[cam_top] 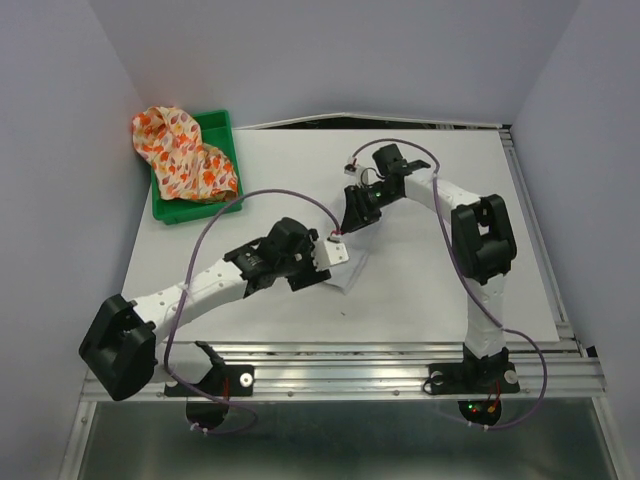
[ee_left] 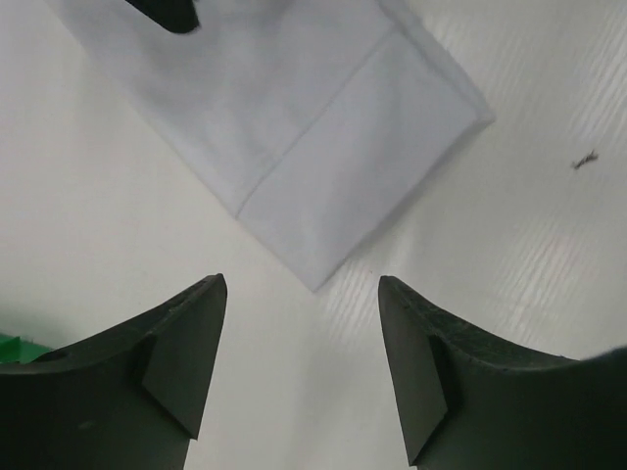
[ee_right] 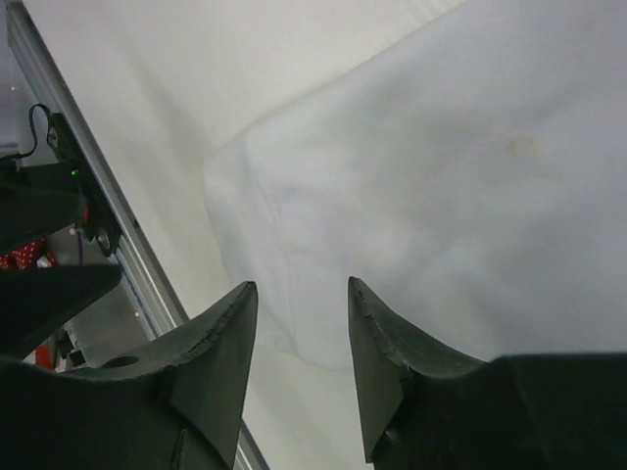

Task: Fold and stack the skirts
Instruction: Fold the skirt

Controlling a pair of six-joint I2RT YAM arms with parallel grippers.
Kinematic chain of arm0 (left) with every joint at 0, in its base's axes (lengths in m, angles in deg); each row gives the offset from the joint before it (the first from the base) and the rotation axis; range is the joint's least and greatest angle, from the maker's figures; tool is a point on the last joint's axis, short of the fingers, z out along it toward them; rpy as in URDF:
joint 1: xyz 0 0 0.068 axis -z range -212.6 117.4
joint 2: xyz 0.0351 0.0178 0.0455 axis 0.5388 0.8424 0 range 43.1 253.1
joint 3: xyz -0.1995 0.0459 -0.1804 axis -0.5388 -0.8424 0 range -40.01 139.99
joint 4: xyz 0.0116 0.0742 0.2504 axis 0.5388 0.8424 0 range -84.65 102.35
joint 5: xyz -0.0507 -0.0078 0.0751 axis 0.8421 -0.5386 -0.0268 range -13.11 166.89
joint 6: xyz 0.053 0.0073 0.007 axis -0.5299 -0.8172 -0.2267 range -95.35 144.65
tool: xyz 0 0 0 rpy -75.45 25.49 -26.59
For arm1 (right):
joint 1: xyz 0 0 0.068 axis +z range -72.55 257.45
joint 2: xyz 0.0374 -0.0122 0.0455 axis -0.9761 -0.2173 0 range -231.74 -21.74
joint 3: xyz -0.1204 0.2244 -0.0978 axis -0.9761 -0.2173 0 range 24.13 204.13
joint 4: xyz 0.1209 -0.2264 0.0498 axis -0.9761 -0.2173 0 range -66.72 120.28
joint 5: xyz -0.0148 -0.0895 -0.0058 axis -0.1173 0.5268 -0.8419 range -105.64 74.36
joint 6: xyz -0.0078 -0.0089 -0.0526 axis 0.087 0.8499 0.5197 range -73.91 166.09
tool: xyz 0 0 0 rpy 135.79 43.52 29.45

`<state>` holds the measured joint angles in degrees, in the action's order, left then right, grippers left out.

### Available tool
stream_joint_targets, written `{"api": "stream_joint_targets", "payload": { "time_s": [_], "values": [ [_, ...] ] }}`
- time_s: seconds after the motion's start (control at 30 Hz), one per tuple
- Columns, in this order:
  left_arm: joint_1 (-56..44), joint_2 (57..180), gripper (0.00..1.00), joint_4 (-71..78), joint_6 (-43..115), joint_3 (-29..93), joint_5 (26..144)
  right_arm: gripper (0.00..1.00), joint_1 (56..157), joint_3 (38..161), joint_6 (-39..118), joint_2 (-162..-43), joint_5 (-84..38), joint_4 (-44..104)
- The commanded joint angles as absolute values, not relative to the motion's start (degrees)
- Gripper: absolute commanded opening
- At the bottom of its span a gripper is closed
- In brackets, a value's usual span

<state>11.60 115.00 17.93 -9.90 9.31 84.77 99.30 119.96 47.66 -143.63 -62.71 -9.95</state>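
The plain white skirt (cam_top: 352,274) lies folded flat on the white table between my two grippers. In the left wrist view the white skirt (ee_left: 294,117) has a corner pointing at my left gripper (ee_left: 301,286), which is open and empty just short of that corner. My right gripper (ee_right: 299,289) is open over a rounded edge of the white skirt (ee_right: 441,196), holding nothing. From above, the left gripper (cam_top: 328,262) and the right gripper (cam_top: 352,226) stand close together. The floral skirt (cam_top: 185,150) lies crumpled in the green tray (cam_top: 215,121).
The green tray stands at the table's far left; a sliver of it shows in the left wrist view (ee_left: 15,345). The metal rail (ee_right: 98,201) at the table's near edge shows in the right wrist view. A small dark scrap (ee_left: 585,161) lies on the table.
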Motion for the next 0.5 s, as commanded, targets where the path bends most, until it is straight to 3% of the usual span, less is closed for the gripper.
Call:
{"api": "stream_joint_targets", "payload": {
  "time_s": [0.0, 0.17, 0.47],
  "values": [
    [13.5, 113.0, 0.70, 9.2, -27.1, -0.2, 80.8, 0.45, 101.3, 116.0, 46.5, -142.6, -66.7, -9.7],
    [13.6, 110.9, 0.67, -3.6, -37.0, -8.9, 85.5, 0.39, 101.8, 111.6, 46.3, -145.7, -66.2, -8.0],
    [14.9, 117.7, 0.67, -13.0, -36.3, -11.9, 86.6, 0.35, 101.8, 108.9, 47.5, -150.6, -61.4, -7.3]
  ]
}}
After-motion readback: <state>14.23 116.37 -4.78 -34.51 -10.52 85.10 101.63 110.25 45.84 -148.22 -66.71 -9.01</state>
